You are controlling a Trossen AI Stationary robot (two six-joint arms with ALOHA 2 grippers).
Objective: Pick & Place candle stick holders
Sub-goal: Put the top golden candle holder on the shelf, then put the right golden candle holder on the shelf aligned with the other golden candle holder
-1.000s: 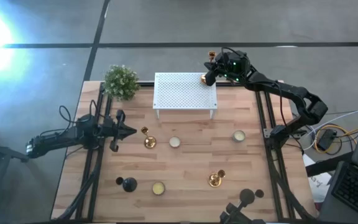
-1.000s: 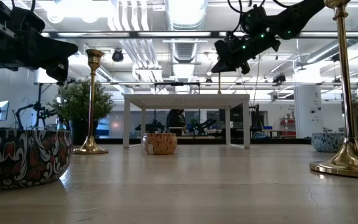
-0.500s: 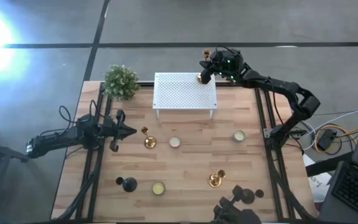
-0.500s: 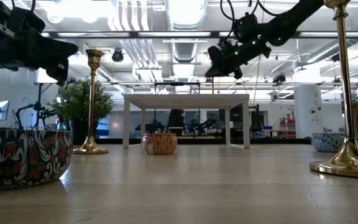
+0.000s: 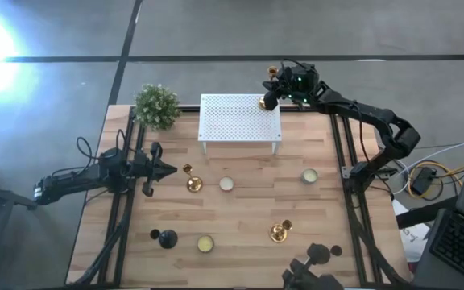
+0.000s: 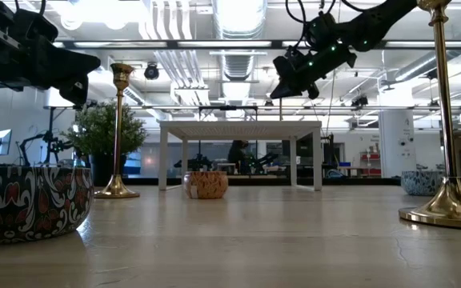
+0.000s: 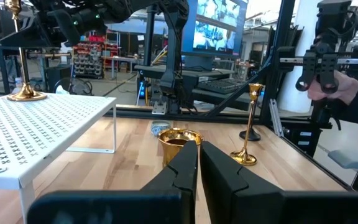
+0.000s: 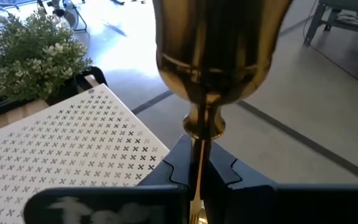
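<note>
My right gripper (image 5: pixel 271 95) is shut on a slim gold candle stick holder (image 5: pixel 269 87) over the far right corner of the white perforated rack (image 5: pixel 240 119). A second gold holder (image 5: pixel 190 179) stands on its round base in front of my left gripper (image 5: pixel 171 170), which is shut, level and holds nothing. In the left wrist view that holder's cup (image 7: pixel 179 140) shows just past the shut fingers (image 7: pixel 199 155). A third gold holder (image 5: pixel 279 231) stands near the front right. A black dome-based one (image 5: pixel 166 238) stands near the front left. My right gripper pinches the holder's thin stem (image 8: pixel 199 146) between its two fingers, just under the cup (image 8: pixel 219 43). The fingers come from the table's far right, slanting a little down, and lie across the stem. The holder stands upright with its base (image 7: pixel 27 95) at the rack's top; whether it rests there I cannot tell.
Three low candle tins (image 5: pixel 226 184) (image 5: pixel 309 176) (image 5: pixel 205 243) sit on the wooden table. A potted plant (image 5: pixel 157 106) stands at the far left, beside the rack. Bare wood lies between the rack's front edge and the tins.
My right gripper has swayed a little toward the table's left and back again over the rack's far right corner. The holder has stayed upright in it.
</note>
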